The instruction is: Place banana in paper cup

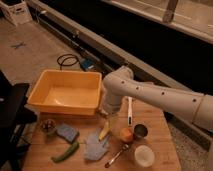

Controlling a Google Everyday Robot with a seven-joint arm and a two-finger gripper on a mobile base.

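In the camera view, a wooden table (161,131) is carrying a crowd of things. A large yellow tub (67,94) is sitting at the back left. In front of it, a small dark jar (48,125) is standing near the left edge, with a blue sponge (66,132) lying just beside it. A green pepper (65,152) is lying nearer the front, and a grey-blue cloth (95,148) is spreading out to its right. A spoon (118,155) is lying at a slant near the front, between the cloth and the paper cup (143,155), which is standing upright at the front right with its mouth facing up. Behind it, a dark metal cup (140,131) and an orange-red apple (126,135) are standing side by side, between the paper cup and the arm.

The white arm (150,95) is reaching in from the right and bending down. Its pincer (110,120) is hanging just in front of the tub with its fingers spread and nothing between them. The banana (104,133) is lying partly on the cloth just below the pincer and slightly to the left, close to the cloth's upper edge, with the apple just to its right. It is lying well apart from the paper cup.
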